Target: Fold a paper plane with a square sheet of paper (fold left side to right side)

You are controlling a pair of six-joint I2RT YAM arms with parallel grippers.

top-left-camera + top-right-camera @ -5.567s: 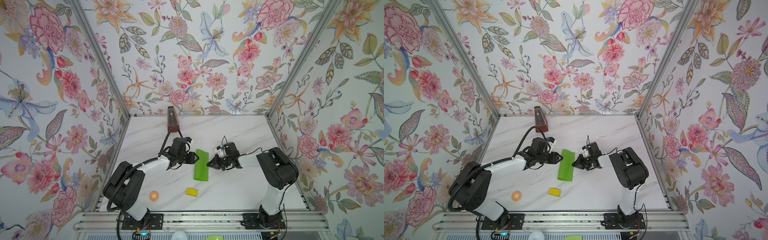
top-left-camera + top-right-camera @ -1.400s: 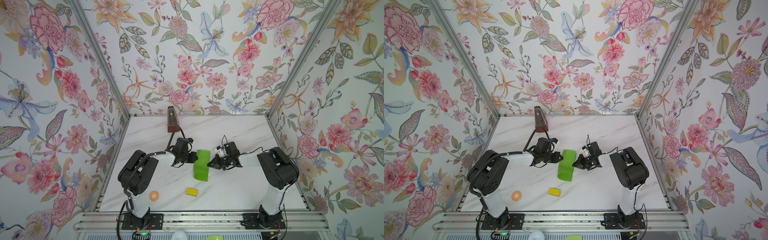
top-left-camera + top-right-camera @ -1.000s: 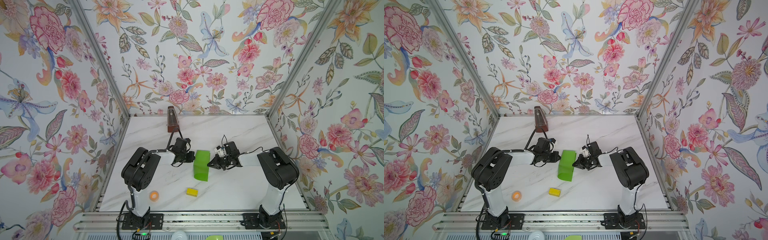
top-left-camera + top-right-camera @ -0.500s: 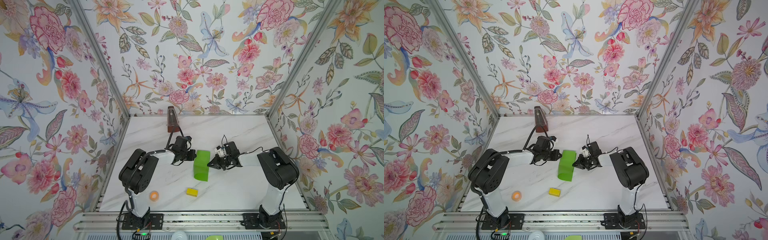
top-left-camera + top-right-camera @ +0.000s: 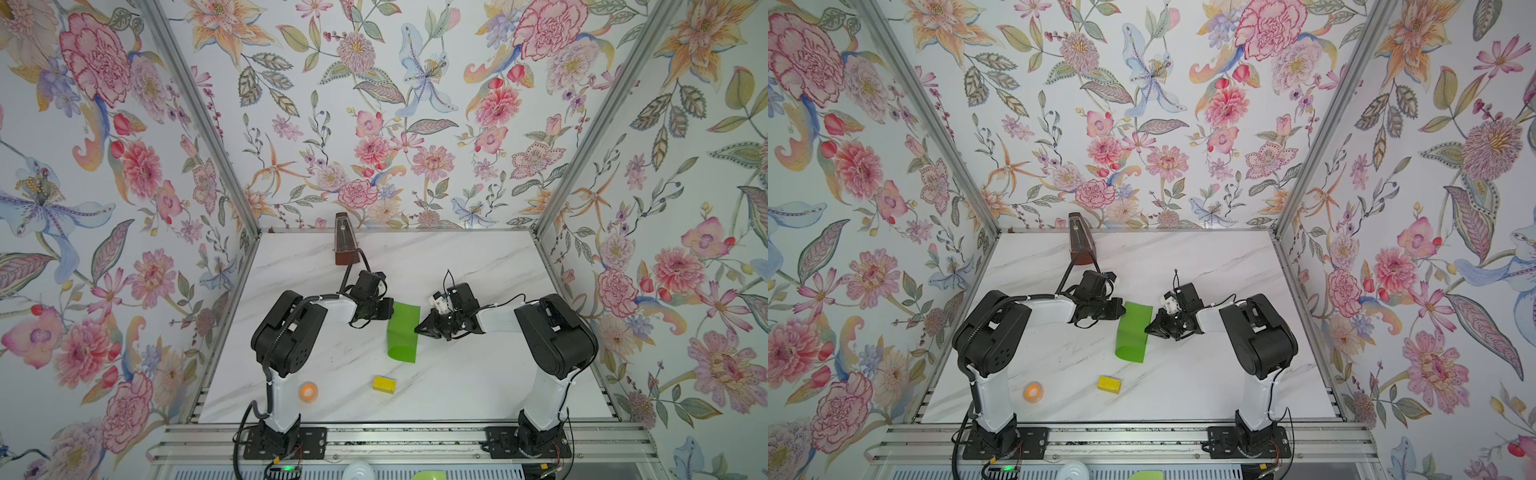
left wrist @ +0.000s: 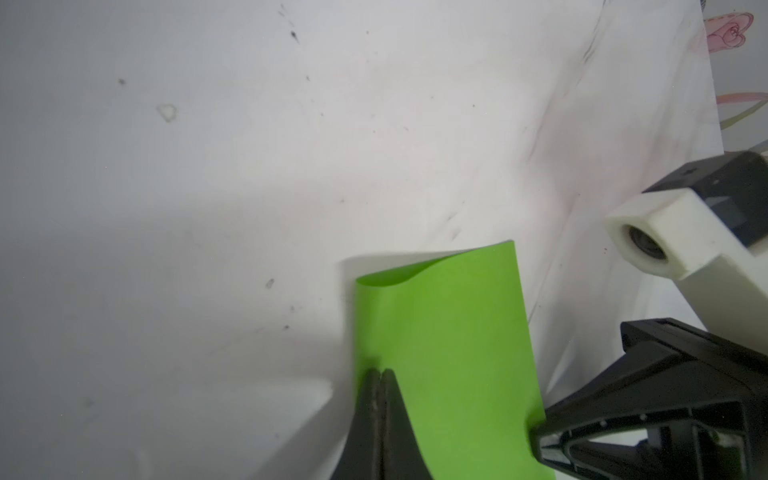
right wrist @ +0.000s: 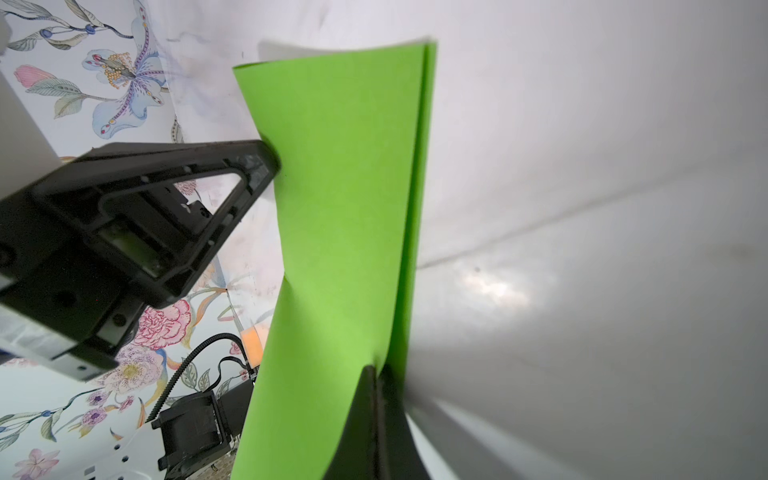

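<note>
The square sheet of paper point(image 5: 402, 332) point(image 5: 1133, 330) lies folded in half on the marble table, a lime-green strip with its fold on the left, slightly puffed. My left gripper point(image 5: 391, 309) point(image 6: 380, 372) is shut, its tip pressed on the folded left edge near the far end, with nothing between its fingers. My right gripper point(image 5: 417, 330) point(image 7: 377, 370) is shut too, its tip resting on the paper's point(image 7: 345, 208) open right edge, where the two layers meet. No paper plane shape shows.
A small yellow block point(image 5: 384, 384) and an orange roll point(image 5: 308, 391) lie near the front of the table. A brown metronome point(image 5: 344, 245) stands at the back, left of centre. Floral walls close in three sides.
My left gripper has edged slightly along the paper's folded left edge towards the far end. The right gripper and the paper have stayed put.
</note>
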